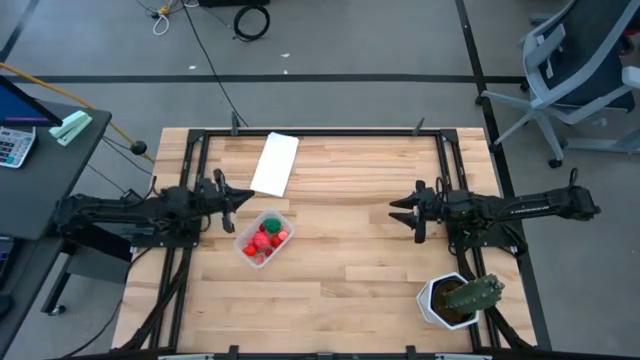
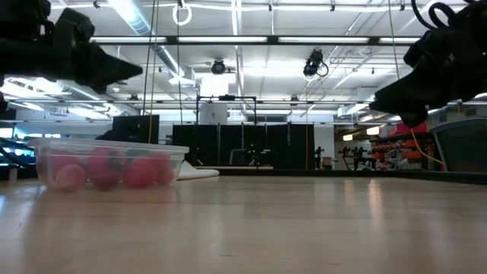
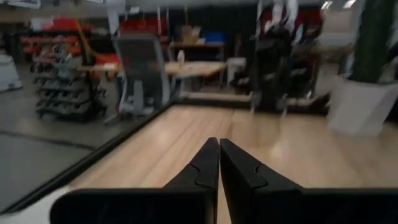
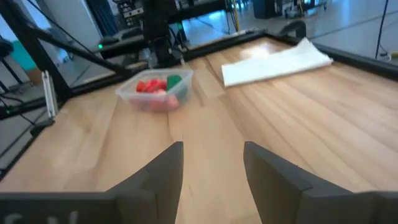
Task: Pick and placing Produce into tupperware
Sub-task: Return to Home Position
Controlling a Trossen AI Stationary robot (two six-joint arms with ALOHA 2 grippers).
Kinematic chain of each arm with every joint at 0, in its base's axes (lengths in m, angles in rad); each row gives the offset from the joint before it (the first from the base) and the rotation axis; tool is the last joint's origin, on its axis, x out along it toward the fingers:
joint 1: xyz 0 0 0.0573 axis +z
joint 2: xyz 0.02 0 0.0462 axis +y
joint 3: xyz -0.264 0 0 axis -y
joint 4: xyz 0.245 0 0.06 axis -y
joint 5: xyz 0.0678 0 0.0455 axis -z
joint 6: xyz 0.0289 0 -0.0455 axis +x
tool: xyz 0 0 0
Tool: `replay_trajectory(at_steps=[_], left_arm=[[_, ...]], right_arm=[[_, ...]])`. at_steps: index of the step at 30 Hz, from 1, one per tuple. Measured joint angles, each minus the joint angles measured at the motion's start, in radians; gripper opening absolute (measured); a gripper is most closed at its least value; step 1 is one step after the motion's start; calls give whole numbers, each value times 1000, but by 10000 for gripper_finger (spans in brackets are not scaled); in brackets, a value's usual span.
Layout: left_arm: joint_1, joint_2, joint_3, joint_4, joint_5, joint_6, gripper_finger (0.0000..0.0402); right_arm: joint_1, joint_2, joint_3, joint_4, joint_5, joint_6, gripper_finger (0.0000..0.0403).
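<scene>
The clear tupperware (image 1: 265, 238) stands on the table left of centre, holding several red and pink produce pieces and one green piece (image 1: 271, 225). It also shows in the low view (image 2: 106, 164) and the right wrist view (image 4: 157, 89). My left gripper (image 1: 245, 197) is shut and empty, above the table just beyond the box toward the far edge. In its wrist view the fingertips (image 3: 219, 144) meet. My right gripper (image 1: 395, 211) is open and empty at the right of centre, pointing toward the box. Its fingers (image 4: 208, 149) stand apart.
A flat white panel (image 1: 275, 163) lies near the far edge, beyond the box. A green cactus in a white hexagonal pot (image 1: 460, 298) stands at the near right corner. Bare wood lies between the two grippers and along the near edge.
</scene>
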Motion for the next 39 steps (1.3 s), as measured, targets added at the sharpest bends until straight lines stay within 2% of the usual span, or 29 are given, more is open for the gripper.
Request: replay_trajectory(at_steps=[4,23,33,39], left_arm=[[0,2,0,-56,-23,-22,27],[-4,-4,0,-58,-22,-42,26],[-10,-147,-1,-58,-22,-42,35],[-10,-227,-1,-58,-22,-42,26]], right_arm=[[0,0,0,-15,0,10,176],[1,2,17,-19,-1,9,176],[1,-15,11,-20,-1,9,176],[1,-104,11,-20,-1,9,176]])
